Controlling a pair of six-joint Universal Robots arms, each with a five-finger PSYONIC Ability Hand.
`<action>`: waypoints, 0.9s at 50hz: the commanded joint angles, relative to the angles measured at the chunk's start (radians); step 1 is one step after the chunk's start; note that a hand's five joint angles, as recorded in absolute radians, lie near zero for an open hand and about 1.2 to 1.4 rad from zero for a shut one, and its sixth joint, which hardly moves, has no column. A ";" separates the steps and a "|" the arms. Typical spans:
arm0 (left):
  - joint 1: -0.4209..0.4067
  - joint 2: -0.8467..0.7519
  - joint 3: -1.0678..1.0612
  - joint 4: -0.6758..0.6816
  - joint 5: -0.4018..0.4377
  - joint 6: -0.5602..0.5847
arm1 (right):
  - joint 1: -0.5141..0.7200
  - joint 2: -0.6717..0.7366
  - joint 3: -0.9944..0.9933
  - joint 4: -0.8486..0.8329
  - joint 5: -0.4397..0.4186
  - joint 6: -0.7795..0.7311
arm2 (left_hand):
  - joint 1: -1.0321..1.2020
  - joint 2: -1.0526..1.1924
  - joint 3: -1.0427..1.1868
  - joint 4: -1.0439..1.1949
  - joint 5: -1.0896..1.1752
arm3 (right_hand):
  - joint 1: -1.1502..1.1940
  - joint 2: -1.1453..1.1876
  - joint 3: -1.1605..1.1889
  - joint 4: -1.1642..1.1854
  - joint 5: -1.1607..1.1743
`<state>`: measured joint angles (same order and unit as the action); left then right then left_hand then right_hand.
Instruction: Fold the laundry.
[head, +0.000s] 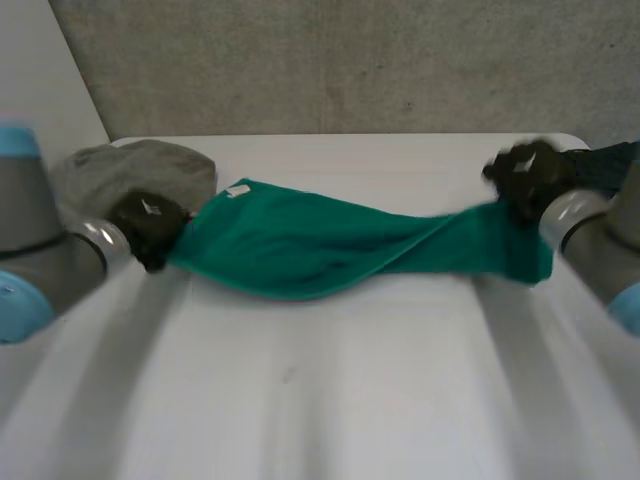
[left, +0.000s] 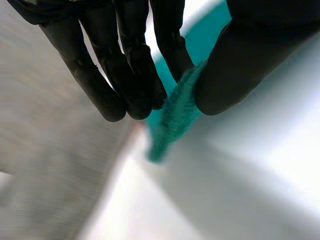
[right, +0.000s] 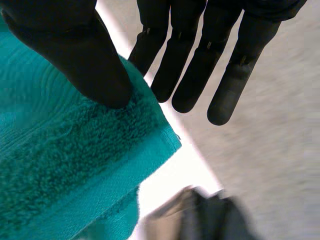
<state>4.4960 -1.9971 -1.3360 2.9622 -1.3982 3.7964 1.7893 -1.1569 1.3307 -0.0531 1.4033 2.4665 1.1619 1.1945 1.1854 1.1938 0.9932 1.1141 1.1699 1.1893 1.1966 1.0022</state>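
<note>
green towel (head: 320, 245) hangs stretched and twisted just over the white table (head: 330, 400), with the left hand (head: 148, 225) pinching one end between thumb and fingers and the right hand (head: 528, 175) pinching the other corner under its thumb. i'd level both ends and take the twist out before laying it flat. the wrist views show the pinches close up, and the head view adds the sag and a grey cloth (head: 130, 170) behind the left hand.

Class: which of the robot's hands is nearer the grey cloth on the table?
Left. The left hand is right beside the grey cloth, pinching one end of the green towel; the right hand pinches the towel's other end, across the table.
</note>
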 joint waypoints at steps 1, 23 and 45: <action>0.023 0.395 0.069 -0.003 0.004 -0.202 | -0.073 -0.158 -0.182 0.016 -0.049 0.184 | 0.234 0.202 0.211 0.202 0.229 | 0.282 0.226 0.207 0.200 0.219; 0.002 0.045 0.373 -0.196 0.019 -0.288 | -0.107 -0.057 -0.208 0.197 -0.185 0.189 | 0.234 0.202 0.211 0.202 0.229 | 0.282 0.226 0.207 0.200 0.219; -0.047 -0.151 0.970 0.231 -0.243 -0.461 | -0.021 0.327 -0.774 -0.579 0.118 0.502 | 0.234 0.202 0.211 0.202 0.229 | 0.282 0.226 0.207 0.200 0.219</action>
<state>4.4431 -2.2440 -0.3218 2.9631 -1.6048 3.4771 1.7829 -0.7839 0.5246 -0.3360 1.4739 2.7504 1.1619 1.1960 1.1870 1.1973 0.9932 1.1141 1.1699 1.1917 1.1969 1.0116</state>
